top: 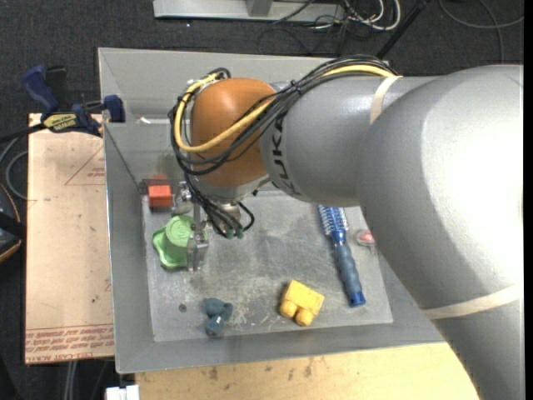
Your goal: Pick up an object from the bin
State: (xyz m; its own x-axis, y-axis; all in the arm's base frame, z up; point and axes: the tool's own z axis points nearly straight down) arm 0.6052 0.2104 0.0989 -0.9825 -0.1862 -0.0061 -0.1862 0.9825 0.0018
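Observation:
My gripper [196, 255] is low in the left part of the bin, at the right edge of a green rounded plastic thing [172, 242] that lies on the floor there. I cannot tell whether it touches that thing. A small red-orange block [159, 195] sits just behind the green thing, near the left wall. A small blue-grey lump [216, 315] lies near the front wall, below the gripper.
A yellow block [300, 302] lies at the front centre. A blue-handled brush with a coiled head [341, 252] lies lengthwise on the right, a small pink thing [366, 238] beside it. The arm and its orange cover hang over the bin's back and right.

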